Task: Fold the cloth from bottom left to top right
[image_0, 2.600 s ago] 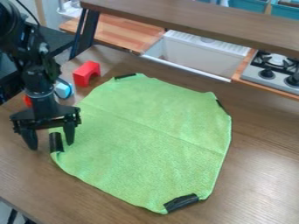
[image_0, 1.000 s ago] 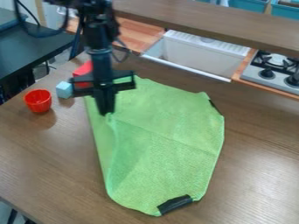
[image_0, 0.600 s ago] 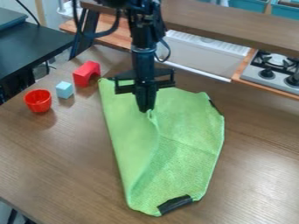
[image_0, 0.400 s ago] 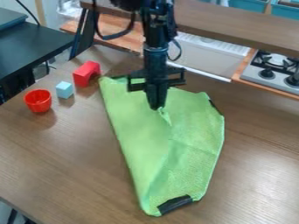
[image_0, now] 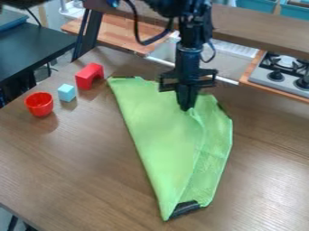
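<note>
1. A black patch [image_0: 184,208] is marking the near tip of the cloth [image_0: 157,131], which is lying partly folded over itself on the table [image_0: 72,171].
2. Over the cloth's far part, the gripper [image_0: 186,108] is holding its fingers together, apparently pinching the turned-over corner.
3. A cup [image_0: 39,104], cube [image_0: 66,92] and arch [image_0: 89,76] are standing beside the cloth.
4. Beyond, a sink [image_0: 235,66] and stove [image_0: 274,76] are sitting.

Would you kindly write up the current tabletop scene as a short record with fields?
Surface: brown wooden table
Cloth: green fabric cloth, partly folded over, with a black patch at its near corner
Gripper: black two-finger gripper, shut on the cloth's folded-over part
Left of cloth: round red cup, pale blue cube, red arch-shaped block
</note>
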### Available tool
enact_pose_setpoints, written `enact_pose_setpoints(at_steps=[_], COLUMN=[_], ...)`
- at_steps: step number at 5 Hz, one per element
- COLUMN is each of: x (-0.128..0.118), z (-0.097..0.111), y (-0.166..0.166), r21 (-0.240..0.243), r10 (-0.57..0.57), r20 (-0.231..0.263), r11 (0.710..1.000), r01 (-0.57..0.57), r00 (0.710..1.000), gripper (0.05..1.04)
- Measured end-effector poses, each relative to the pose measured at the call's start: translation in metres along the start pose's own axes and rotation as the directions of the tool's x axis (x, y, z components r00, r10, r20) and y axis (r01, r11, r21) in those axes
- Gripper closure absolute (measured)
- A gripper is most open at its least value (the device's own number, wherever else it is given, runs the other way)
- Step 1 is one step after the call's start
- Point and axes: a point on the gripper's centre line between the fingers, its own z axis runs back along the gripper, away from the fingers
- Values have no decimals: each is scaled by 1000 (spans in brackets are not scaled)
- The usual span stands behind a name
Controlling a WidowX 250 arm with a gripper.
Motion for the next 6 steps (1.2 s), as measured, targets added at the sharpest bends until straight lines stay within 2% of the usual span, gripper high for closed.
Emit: enact_pose_setpoints(at_steps=[2, 4, 5, 6], x=[-2, -7, -17, -16], z=[6, 1, -4, -5], y=[-30, -51, -63, -67], r21=[-18, -11, 0, -17], r10=[-43, -67, -94, -123], r20=[-11, -8, -10, 7], r11=[999, 998, 996, 992], r01=[43, 67, 94, 123], r00=[999, 998, 995, 992], gripper=[1015, 989, 822, 544])
